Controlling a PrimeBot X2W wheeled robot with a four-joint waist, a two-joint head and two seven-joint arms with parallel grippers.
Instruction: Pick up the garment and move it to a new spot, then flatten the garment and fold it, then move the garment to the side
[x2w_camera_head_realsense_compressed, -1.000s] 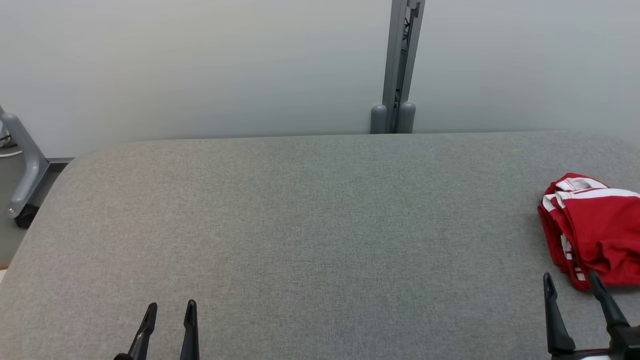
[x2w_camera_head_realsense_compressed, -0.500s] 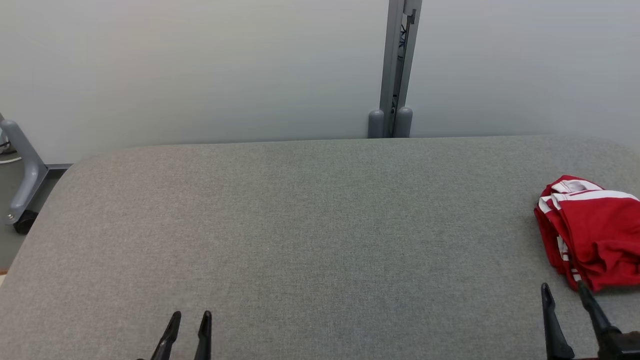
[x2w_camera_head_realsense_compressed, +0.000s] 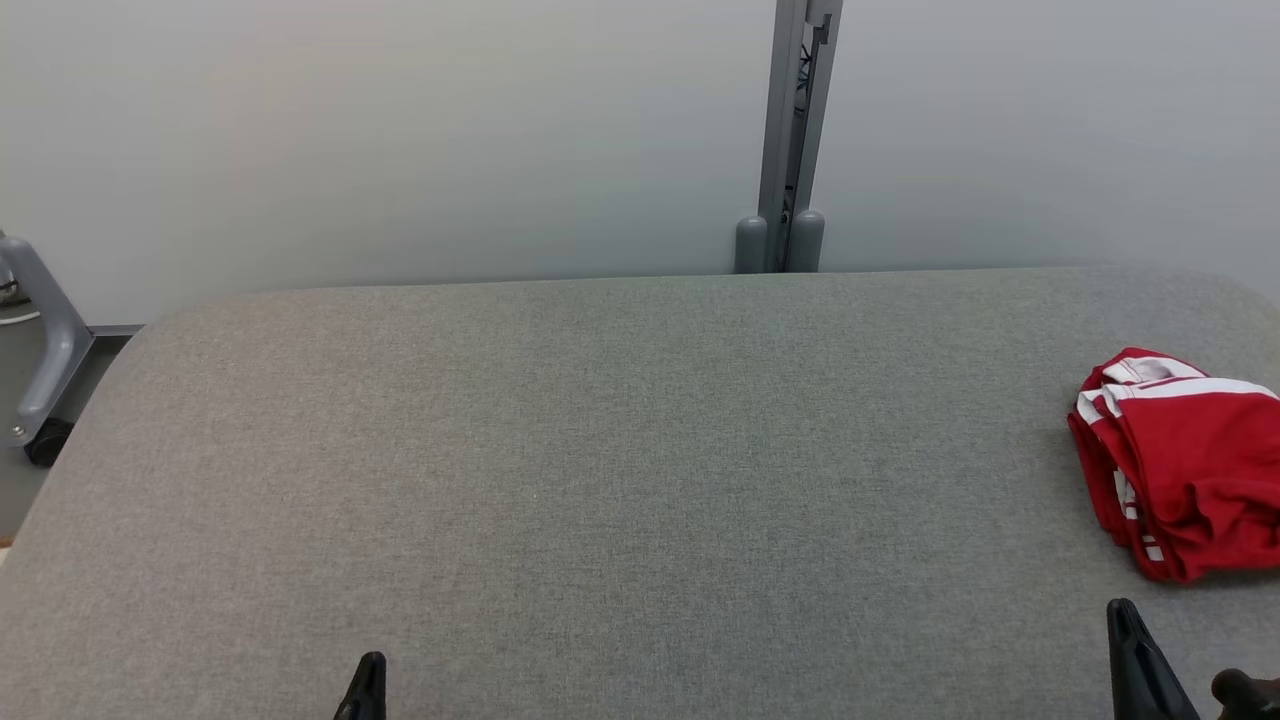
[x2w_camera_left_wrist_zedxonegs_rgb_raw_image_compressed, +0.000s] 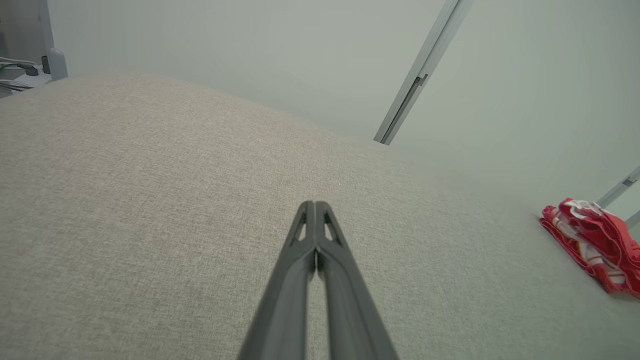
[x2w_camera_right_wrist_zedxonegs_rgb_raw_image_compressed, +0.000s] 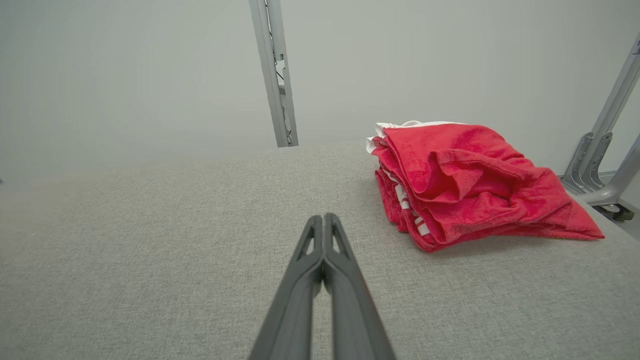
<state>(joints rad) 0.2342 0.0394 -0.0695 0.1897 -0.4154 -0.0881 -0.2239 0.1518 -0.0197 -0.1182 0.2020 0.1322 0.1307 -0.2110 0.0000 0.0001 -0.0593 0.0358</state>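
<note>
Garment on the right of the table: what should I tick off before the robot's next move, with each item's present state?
1. Red garment resting on the table: ok.
2. Left gripper shut, holding nothing: ok.
3. Right gripper shut, empty, apart from the garment: ok.
4. Garment folded flat: not ok; layers are stacked but the top one is rumpled.
5. Garment's outer corner inside the table edge: cannot tell; it lies close to the edge.
</note>
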